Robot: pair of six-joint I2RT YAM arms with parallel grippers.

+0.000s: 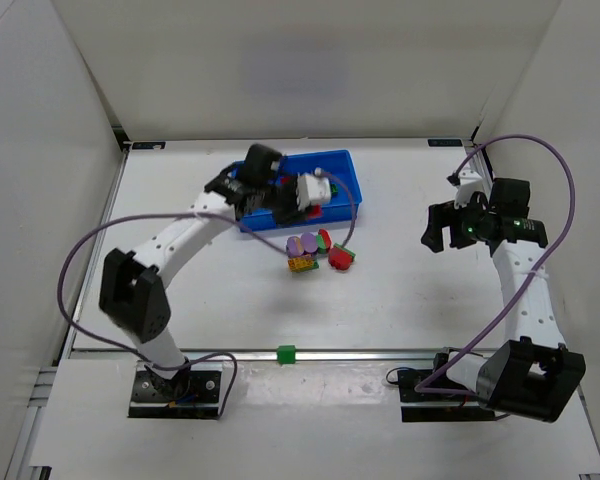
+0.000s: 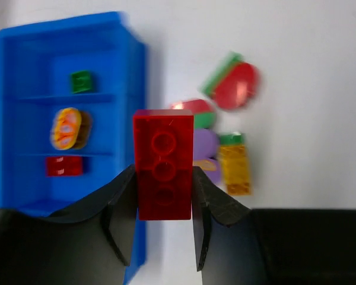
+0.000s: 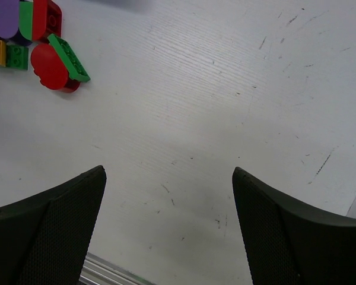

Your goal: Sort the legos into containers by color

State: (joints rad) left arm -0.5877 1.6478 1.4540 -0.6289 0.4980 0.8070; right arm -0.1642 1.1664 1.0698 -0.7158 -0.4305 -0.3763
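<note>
Left fingers around red lego, near blue tray

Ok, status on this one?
Left end effector shut on red brick, at blue tray edge. Right end effector open, empty. Nothing blocking seen.

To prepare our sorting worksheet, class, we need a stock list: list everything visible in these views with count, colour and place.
Tray: one, blue, far middle of table.
Sorted bricks: three, green, yellow-orange, red, one per tray compartment.
Held brick: one, red, between left fingers.
Loose pile: several, red, green, purple, yellow, on table beside tray.
Stray brick: one, green, near table edge.
Table: one, white.
Cables: two, purple, one along each arm.
Left fingers: two, black, shut on held brick.
Right fingers: two, black, open, over bare table.
</note>
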